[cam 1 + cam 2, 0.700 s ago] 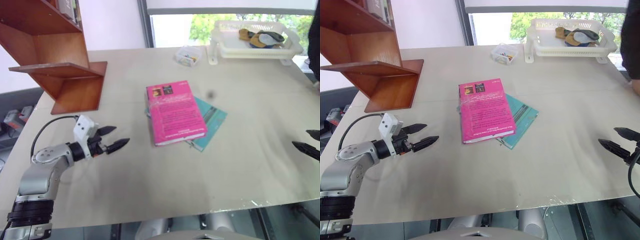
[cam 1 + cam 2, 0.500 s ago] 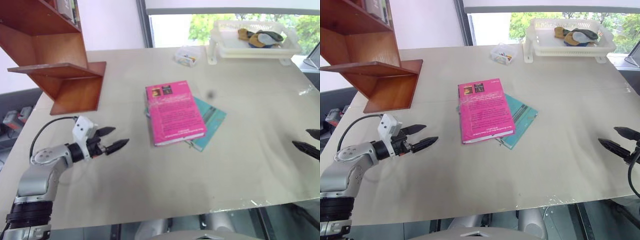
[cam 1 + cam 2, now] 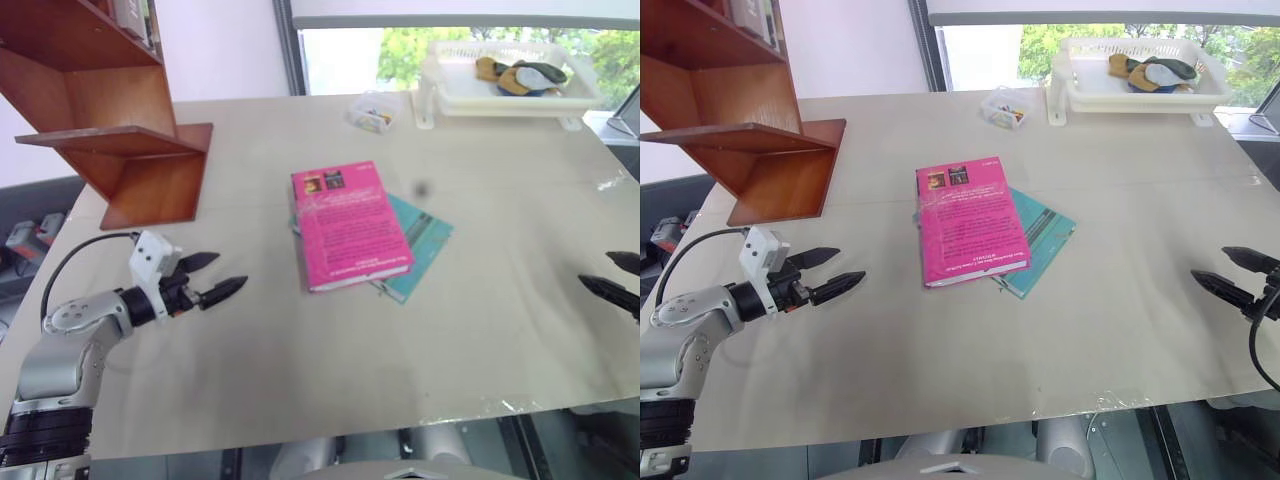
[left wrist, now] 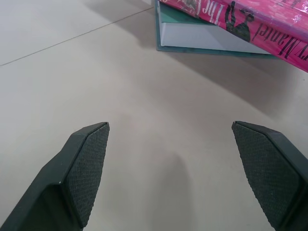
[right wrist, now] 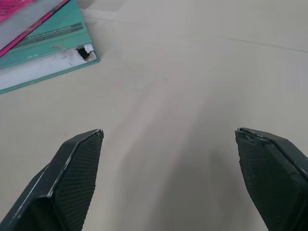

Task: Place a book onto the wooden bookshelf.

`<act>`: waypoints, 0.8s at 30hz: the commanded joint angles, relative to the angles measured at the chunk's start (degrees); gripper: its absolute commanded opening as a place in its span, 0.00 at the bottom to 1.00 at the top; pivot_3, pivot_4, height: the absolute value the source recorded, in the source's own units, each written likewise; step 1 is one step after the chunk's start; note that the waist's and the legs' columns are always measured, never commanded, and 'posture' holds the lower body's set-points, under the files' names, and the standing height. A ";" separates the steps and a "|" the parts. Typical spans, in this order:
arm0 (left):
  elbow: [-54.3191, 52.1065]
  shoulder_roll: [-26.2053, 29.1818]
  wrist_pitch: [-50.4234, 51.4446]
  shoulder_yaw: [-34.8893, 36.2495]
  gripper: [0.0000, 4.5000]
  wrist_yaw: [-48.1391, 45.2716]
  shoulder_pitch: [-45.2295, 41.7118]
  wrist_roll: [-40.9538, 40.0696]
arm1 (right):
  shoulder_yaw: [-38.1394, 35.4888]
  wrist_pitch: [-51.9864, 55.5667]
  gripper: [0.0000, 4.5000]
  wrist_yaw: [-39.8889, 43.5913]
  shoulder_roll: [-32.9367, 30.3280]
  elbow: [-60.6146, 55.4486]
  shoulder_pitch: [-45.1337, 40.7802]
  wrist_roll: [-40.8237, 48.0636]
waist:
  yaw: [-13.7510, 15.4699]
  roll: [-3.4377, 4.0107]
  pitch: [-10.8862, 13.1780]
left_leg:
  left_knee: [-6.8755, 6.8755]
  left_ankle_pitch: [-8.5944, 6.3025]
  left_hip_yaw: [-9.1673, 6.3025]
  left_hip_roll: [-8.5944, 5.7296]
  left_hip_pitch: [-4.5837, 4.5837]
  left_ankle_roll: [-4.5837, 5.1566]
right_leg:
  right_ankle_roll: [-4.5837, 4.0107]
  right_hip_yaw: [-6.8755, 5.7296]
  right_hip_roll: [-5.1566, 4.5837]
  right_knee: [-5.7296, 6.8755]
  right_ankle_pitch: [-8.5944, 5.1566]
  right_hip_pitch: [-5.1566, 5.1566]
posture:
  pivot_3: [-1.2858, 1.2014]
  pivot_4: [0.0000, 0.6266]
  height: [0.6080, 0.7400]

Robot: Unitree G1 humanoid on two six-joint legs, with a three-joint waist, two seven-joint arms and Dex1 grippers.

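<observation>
Pink book [image 3: 348,227] is lying flat, back cover up, mid-table, resting on top of a thinner teal book [image 3: 425,240] that is sticking out from under it toward the right and near edge. Wooden bookshelf [image 3: 110,110] is standing at the table's far left corner, well apart from the book.

Left gripper [image 3: 213,276] is hovering low over the table [image 3: 300,360], left of the book, fingers spread wide and holding nothing; tips are pointing toward the book's spine. Right gripper [image 3: 1230,275] is sitting at the table's right edge, also spread and empty, well apart from both books.

White basket [image 3: 510,75] and a small clear box [image 3: 377,110] are sitting at the far edge, out of the working path.

Judged risks: the glossy cover is likely giving poor purchase, so a thin-edge pinch may slip. Closing low on the stack could catch the teal book too, or drag it along. Pushing sideways may simply slide both books across the smooth table.
</observation>
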 commanded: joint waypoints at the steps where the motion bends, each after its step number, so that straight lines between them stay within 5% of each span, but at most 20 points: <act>1: -2.79 0.97 0.01 1.86 0.97 0.06 -0.11 -0.99 | -0.94 -0.78 1.00 0.29 -0.43 -0.47 -0.63 0.70 | 0.05 0.00 0.00 | 0.00 0.00 0.00 0.00 0.00 0.00 | 0.00 0.01 0.00 0.00 0.00 0.00 | 0.52 0.24 1.00; 13: -1.87 2.56 -4.37 2.46 0.97 -2.28 -1.22 0.23 | 9.69 6.22 1.00 -4.92 8.15 -6.26 -13.19 2.42 | -0.43 0.00 0.02 | 0.00 0.00 0.01 0.02 0.00 -0.01 | 0.00 0.03 0.01 0.02 0.00 -0.02 | 0.52 0.24 1.00; 24: -7.98 5.97 -5.53 9.29 0.97 -4.95 4.04 -1.34 | 15.56 7.17 1.00 -10.13 20.26 7.96 -30.57 0.59 | -0.17 0.03 0.04 | 0.06 0.04 -0.05 -0.06 -0.79 -0.02 | -0.01 -0.17 0.01 0.08 0.01 -0.82 | 0.52 0.24 1.00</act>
